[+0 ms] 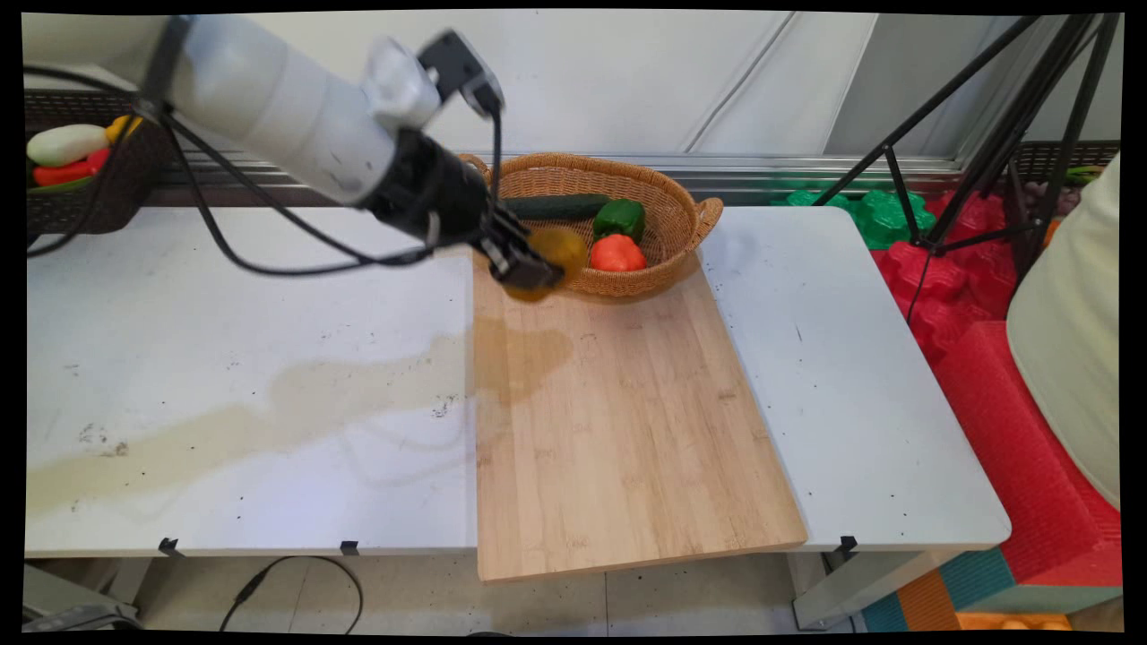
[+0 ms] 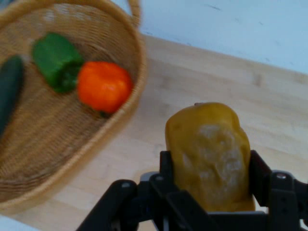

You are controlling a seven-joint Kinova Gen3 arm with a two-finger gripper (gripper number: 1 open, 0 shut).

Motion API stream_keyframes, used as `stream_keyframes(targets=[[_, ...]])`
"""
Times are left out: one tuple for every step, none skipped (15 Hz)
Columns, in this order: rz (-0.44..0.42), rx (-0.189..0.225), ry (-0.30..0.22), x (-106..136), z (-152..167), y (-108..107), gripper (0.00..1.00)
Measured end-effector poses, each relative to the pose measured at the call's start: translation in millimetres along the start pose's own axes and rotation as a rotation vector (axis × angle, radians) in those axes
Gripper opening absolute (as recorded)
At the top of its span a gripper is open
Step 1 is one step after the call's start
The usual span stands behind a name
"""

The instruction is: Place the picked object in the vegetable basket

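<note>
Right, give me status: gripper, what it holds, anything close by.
Gripper shut on yellow pepper, held above the cutting board. Wicker basket beside it, holding cucumber, green pepper, orange pepper. Nothing else near.

No readable text, labels, brands, numbers or signs anywhere in either view.

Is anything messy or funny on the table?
Yes. The arm's yellowish-brown shadow streaks across the white table and onto the wooden board. Also, the board's near end sticks out past the table's edge. The basket sits upright.
</note>
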Motion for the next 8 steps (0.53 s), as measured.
stream_keyframes(targets=[[-0.012,0.012,0.008,1.8,-3.1,-4.7,0.00],[-0.030,0.030,0.017,4.6,-6.6,-11.9,0.00],[-0.039,0.043,0.021,6.6,-8.2,-16.7,0.00],[-0.052,0.064,0.026,9.7,-10.2,-24.2,0.00],[-0.059,0.078,0.029,12.1,-10.7,-29.6,0.00],[-0.068,0.099,0.030,16.0,-10.4,-37.8,0.00],[-0.071,0.112,0.028,18.5,-9.9,-42.9,0.00],[-0.076,0.129,0.023,22.2,-8.5,-50.9,0.00]])
